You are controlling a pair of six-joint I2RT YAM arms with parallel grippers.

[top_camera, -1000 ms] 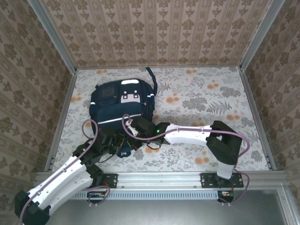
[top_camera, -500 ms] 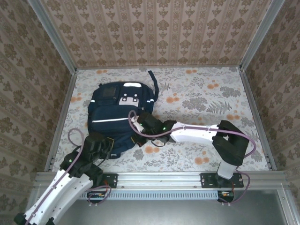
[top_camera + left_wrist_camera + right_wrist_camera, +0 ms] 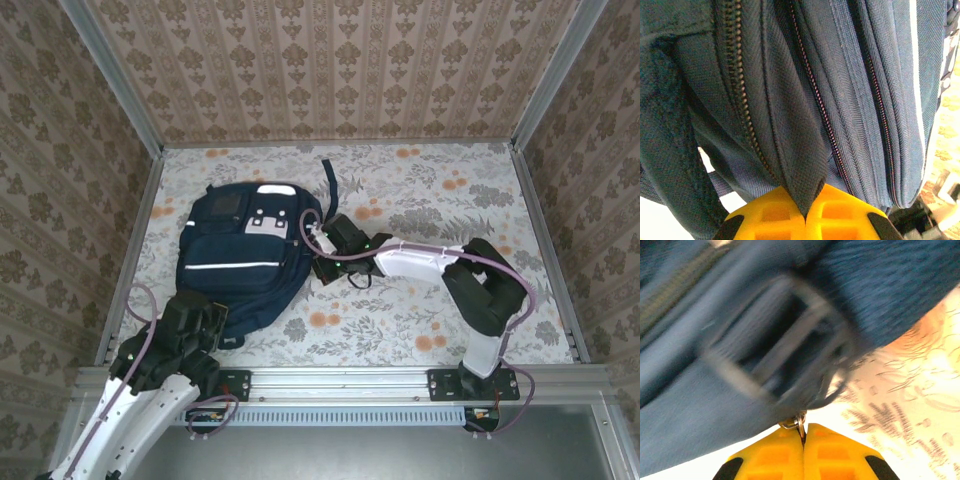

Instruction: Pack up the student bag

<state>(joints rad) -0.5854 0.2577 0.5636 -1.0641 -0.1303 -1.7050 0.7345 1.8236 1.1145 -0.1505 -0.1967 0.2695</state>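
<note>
The student bag [image 3: 238, 252] lay flat on the table [image 3: 420, 330], at about 9 o'clock from the table's middle. Its front pocket faced up and one dark strap [image 3: 327, 178] stuck out at the bag's 1 o'clock.

The left jaws were fully closed at the bag's 7 o'clock corner, pinching a fold of navy fabric [image 3: 799, 185] between two of the zip lines. The right jaws were also fully closed, at the bag's 3 o'clock side. They nipped a small metal ring [image 3: 798, 421] hanging just below a grey buckle [image 3: 775, 340]. That view was blurred, so whether the ring was a zip pull could not be told.

The two grips sat on opposite sides of the bag. The left one probably served as an anchor, keeping the cloth taut so the right could draw on the ring without the whole bag sliding along.

By count:
- one bag
- two arms, each holding the bag
- three zip tracks [image 3: 816, 107] in the left wrist view
- one long white stripe [image 3: 238, 266] across the front
- one buckle
- one ring
</note>
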